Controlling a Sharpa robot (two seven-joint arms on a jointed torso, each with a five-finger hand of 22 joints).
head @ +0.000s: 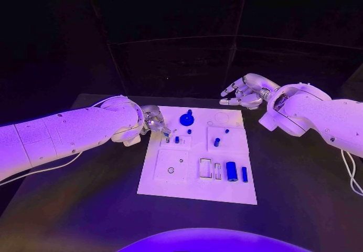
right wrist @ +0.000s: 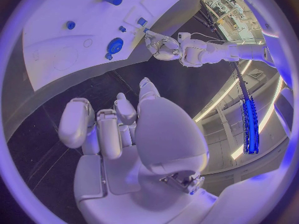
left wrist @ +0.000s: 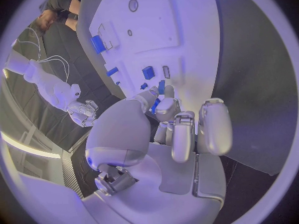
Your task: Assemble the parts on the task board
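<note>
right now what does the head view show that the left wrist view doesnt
Head view alone: the whole task board on the black table, with the large blue parts near the robot-side edge, and the left hand from outside, its fingers at the board's left edge.

Left wrist view alone: the left hand's palm and fingers from behind, fingertips reaching down to small blue pieces.

Both: the board, blue parts, and the right hand held off the board, holding nothing.
</note>
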